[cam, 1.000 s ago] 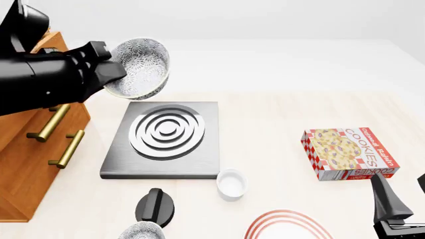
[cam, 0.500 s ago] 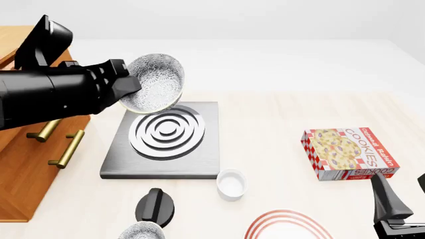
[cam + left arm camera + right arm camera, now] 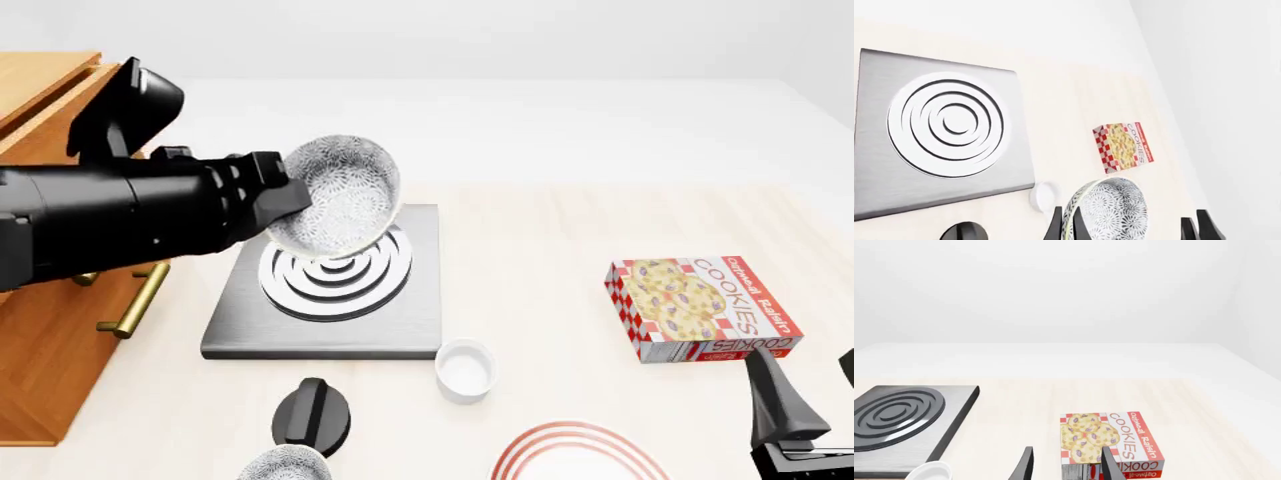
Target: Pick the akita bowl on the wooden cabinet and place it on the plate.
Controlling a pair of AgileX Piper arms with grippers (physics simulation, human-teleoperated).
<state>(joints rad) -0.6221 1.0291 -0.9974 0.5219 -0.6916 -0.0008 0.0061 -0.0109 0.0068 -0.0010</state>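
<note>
left gripper (image 3: 287, 200) holds the bowl (image 3: 340, 195) tilted above the stove (image 3: 400, 310); right gripper (image 3: 1064, 467) narrowly open, empty.

Two akita bowls (image 3: 340, 195) (image 3: 283, 464), one plate (image 3: 577, 452)

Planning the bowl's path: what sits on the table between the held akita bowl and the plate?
In the front view, the stove slab and the small white cup lie between the akita bowl and the plate.
</note>
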